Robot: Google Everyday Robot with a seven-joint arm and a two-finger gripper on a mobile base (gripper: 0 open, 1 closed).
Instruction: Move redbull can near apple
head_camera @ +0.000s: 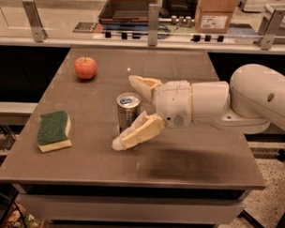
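Observation:
The redbull can (127,110) stands upright near the middle of the brown table (188,155). It is silver-grey with a blue-tinted top. The apple (85,67) is red-orange and sits at the far left of the table, well apart from the can. My gripper (128,110) reaches in from the right with its white arm (218,107). It is open, with one finger behind the can and the other finger (137,133) in front of it. The can stands between the two fingers.
A green-and-yellow sponge (53,130) lies near the table's left front edge. A counter with a glass rail (150,20), a dark tray (129,10) and a cardboard box (215,14) runs behind the table.

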